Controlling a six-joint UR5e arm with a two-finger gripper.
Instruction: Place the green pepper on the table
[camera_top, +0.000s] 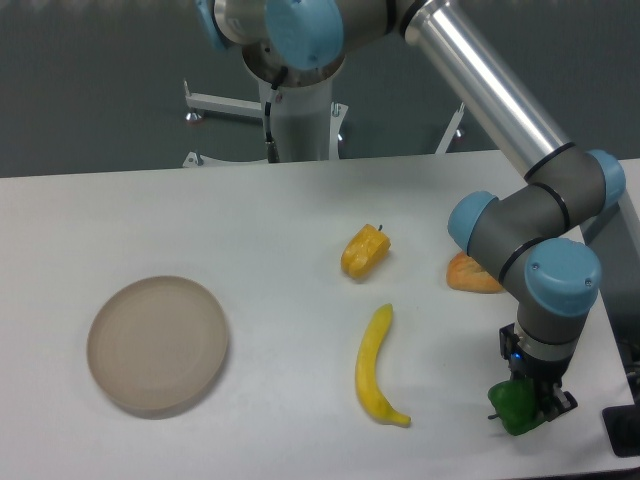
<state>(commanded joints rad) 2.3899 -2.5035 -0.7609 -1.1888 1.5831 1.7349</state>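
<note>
**Green pepper over the table, not yet let go**

Gripper (528, 405) closed around the green pepper (516, 410), over the table (280, 210) near its right front edge; height and contact unclear. Left: any lowering still needed, opening and withdrawing. Wrist pointing straight down, forearm angled back toward the base. Banana (375, 368) near, plate (158, 344) well apart

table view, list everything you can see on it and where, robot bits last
plate: 1, beige, left side of the table
yellow pepper: 1, yellow-orange, centre
banana: 1, yellow, in front of the yellow pepper
orange thing: 1, right side, partly hidden behind the arm
green pepper: 1, green, front right, at the hand
arm: 1, grey and blue, coming in from the top
hand: 1, dark, closed around the green pepper
</note>
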